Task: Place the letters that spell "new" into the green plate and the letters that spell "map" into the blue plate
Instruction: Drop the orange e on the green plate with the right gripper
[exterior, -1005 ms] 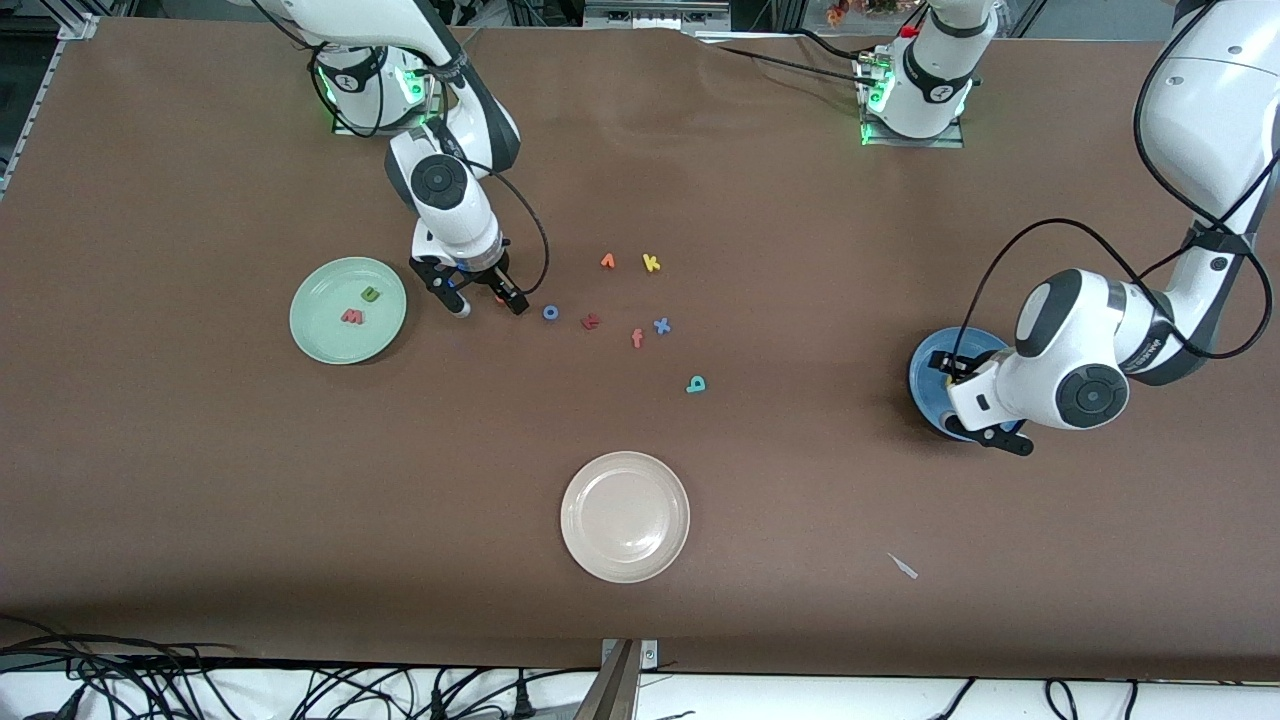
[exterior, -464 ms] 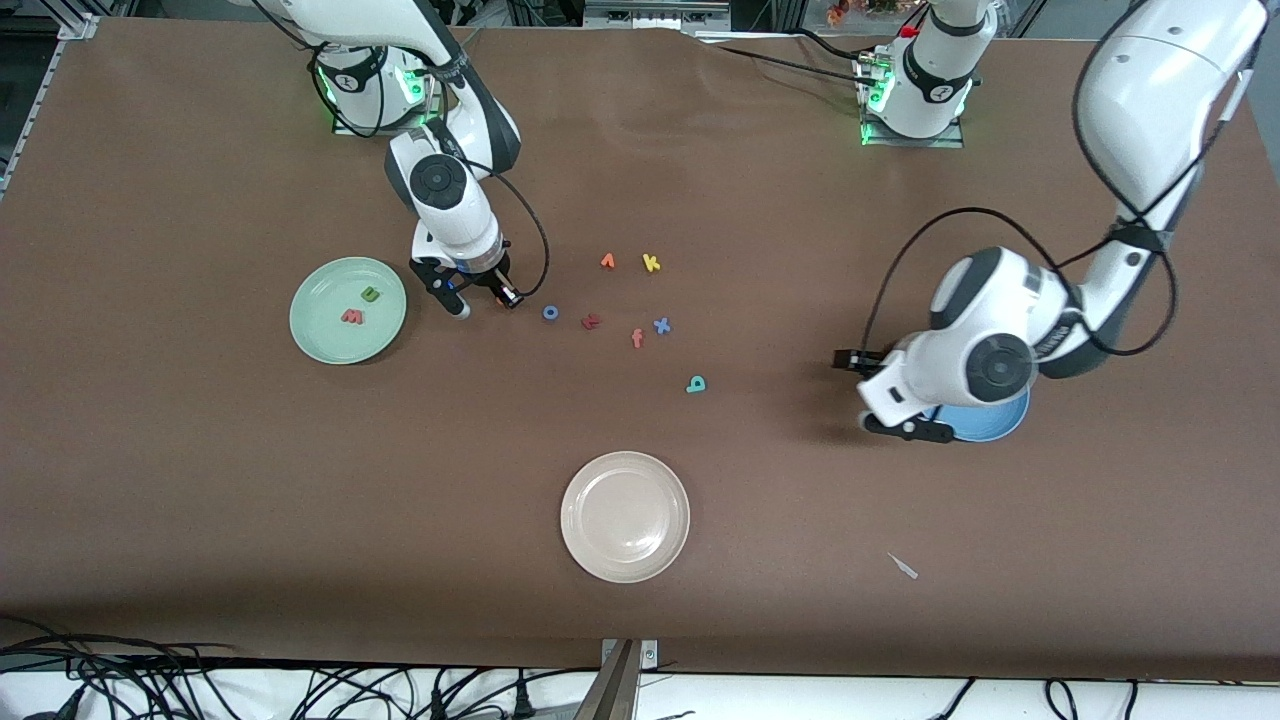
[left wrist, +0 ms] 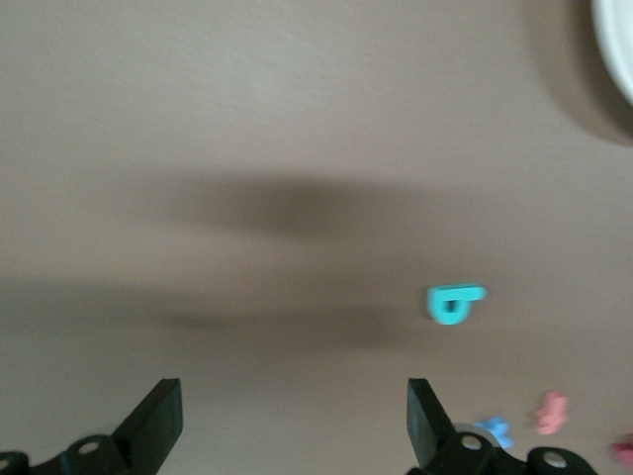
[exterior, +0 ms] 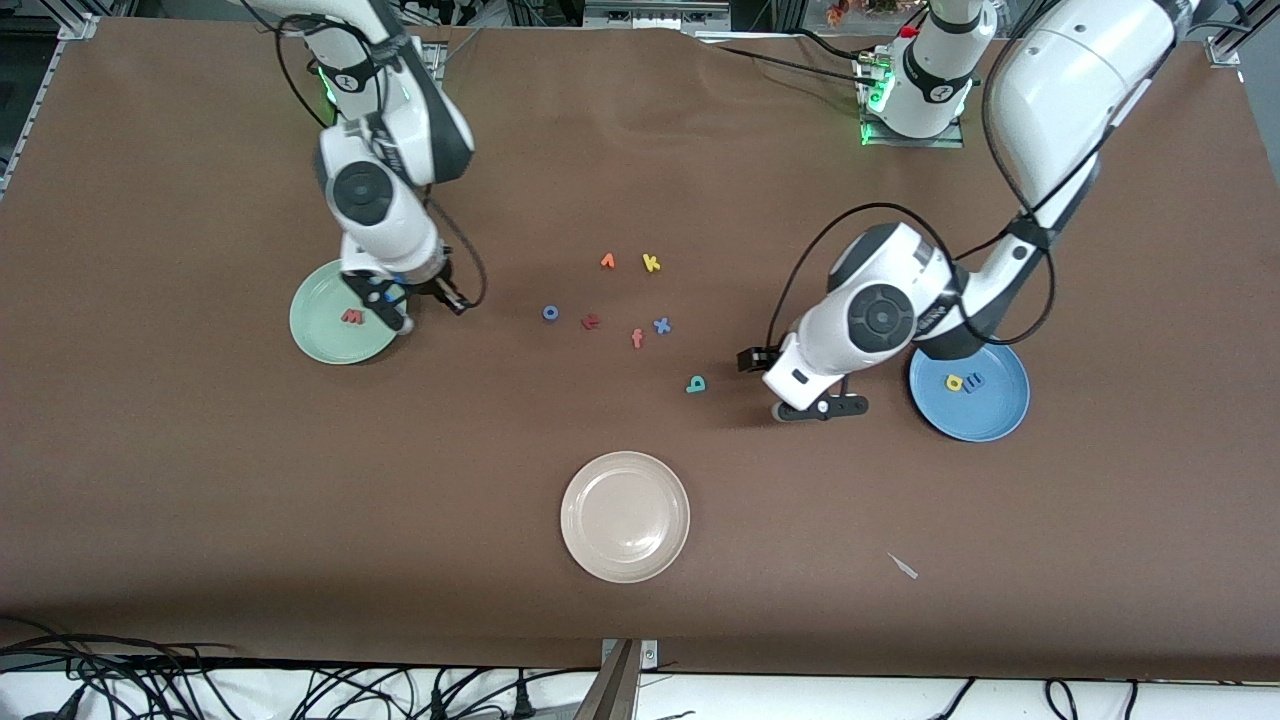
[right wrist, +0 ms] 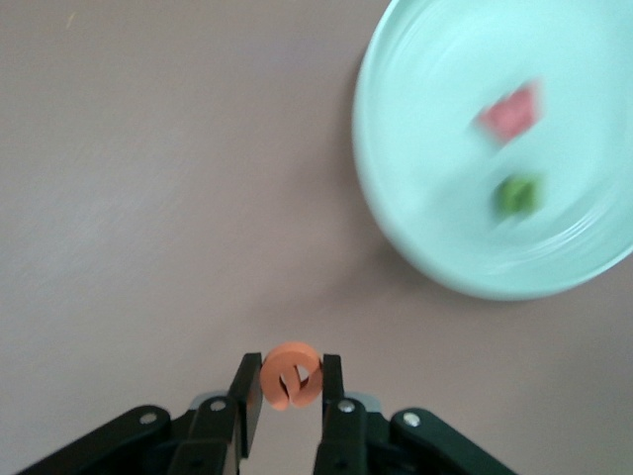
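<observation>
My right gripper (right wrist: 289, 381) is shut on the orange "e" (right wrist: 289, 375) and hangs over the table just beside the green plate (right wrist: 425, 148). That gripper (exterior: 420, 300) shows at the plate's (exterior: 318, 330) rim in the front view. In the plate lie the salmon "w" (exterior: 352, 316) and the green "n" (right wrist: 516, 194). My left gripper (exterior: 795, 385) is open and holds nothing (left wrist: 294, 396), between the teal "a" (exterior: 696, 384) (left wrist: 454, 303) and the blue plate (exterior: 1000, 410). The yellow "p" (exterior: 954, 382) and blue "m" (exterior: 972, 379) lie in the blue plate.
A cream-white plate (exterior: 625, 516) sits nearest the front camera. Mid-table lie an orange "v" (exterior: 608, 261), yellow "k" (exterior: 651, 263), blue "o" (exterior: 550, 313), a dark red letter (exterior: 591, 321), salmon "f" (exterior: 637, 338) and blue "x" (exterior: 661, 325). A white scrap (exterior: 903, 566) lies toward the front edge.
The right gripper shut on the orange "e" and carried it from near the blue "o" to the green plate's rim. The left gripper left the blue plate and moved toward the teal "a".
</observation>
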